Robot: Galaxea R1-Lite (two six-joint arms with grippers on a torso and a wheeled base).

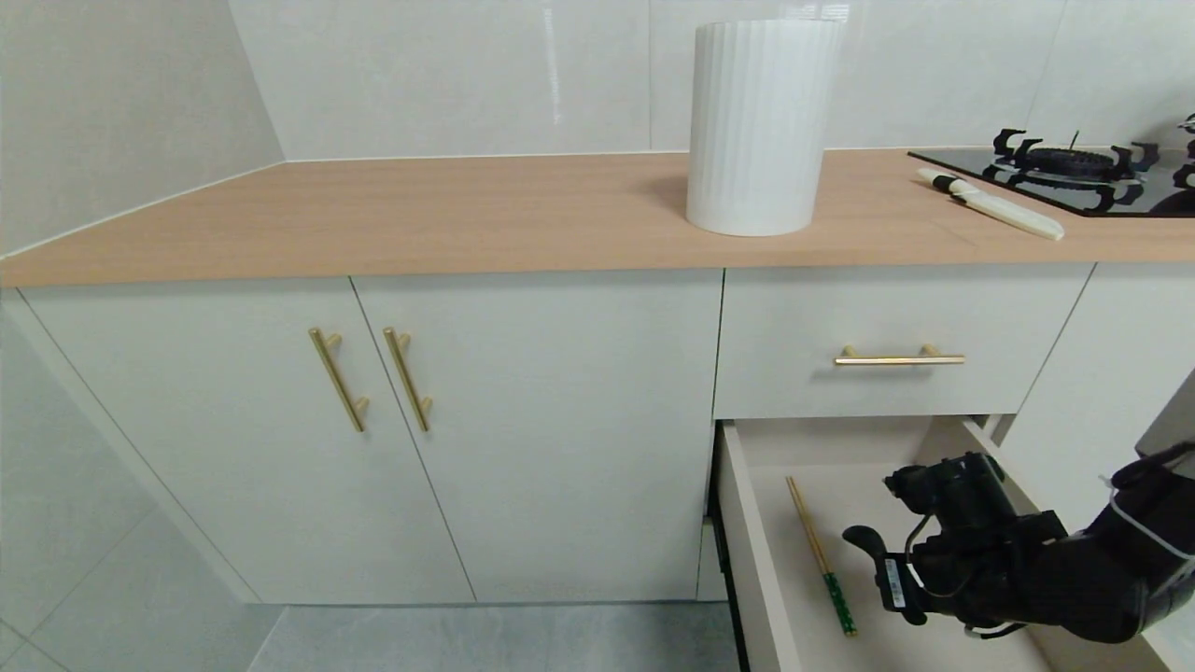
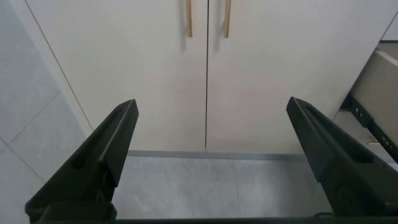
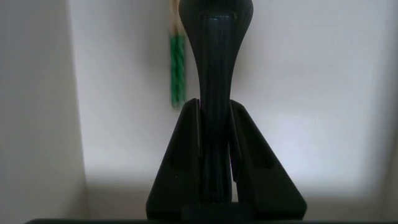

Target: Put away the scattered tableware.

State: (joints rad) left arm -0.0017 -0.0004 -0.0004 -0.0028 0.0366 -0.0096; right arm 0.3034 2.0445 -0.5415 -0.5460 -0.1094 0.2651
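Holding the left gripper (image 2: 211, 104) spread wide on nothing, facing two closed doors (image 2: 124, 50) with gold handles at the top of the left wrist view. Showing the same doors at left and centre of the head view, under a wooden counter (image 1: 373, 215). Standing upright on that counter at upper centre, a white ribbed canister (image 1: 758, 126). Gaping open at lower right, a drawer (image 1: 747, 541). Lying on its floor near the left wall, not touching it, chopsticks (image 1: 822, 560) with green ends. Hovering over the drawer floor just right of them, the right gripper (image 1: 882, 574), pressing together on a black utensil (image 3: 214, 37); cannot tell what kind. Lying on the counter at upper right, a pale knife (image 1: 994, 207), just beside the stove (image 1: 1074, 173).
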